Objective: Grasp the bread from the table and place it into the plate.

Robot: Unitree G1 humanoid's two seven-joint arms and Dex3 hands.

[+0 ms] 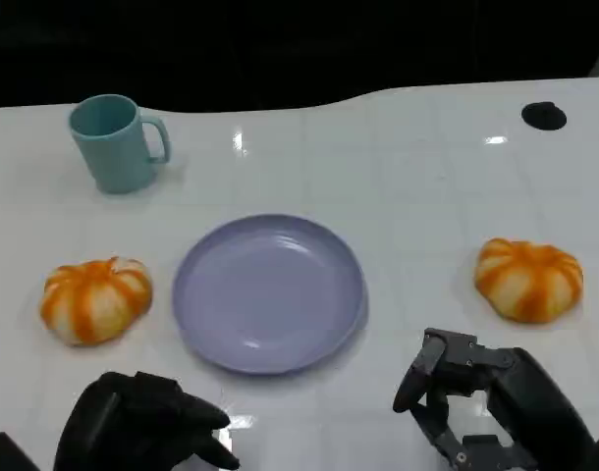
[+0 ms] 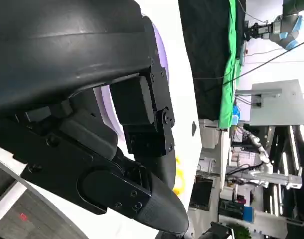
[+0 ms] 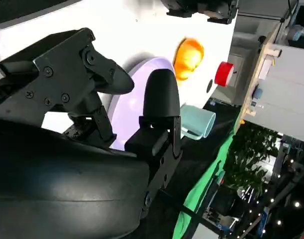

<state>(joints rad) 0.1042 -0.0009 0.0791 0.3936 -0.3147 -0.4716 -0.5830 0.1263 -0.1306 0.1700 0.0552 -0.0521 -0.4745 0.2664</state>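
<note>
**Orange-striped buns flank the plate, one per hand**

Orange-and-white bread sits either side of the lavender plate: the left bun just beyond the left hand, the right bun just beyond the right hand. Both are round, with no long axis. Both hands are empty, fingers apart.

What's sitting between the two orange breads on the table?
In the head view, the purple plate lies between the left bread and the right bread, with bare white table beside it.
</note>
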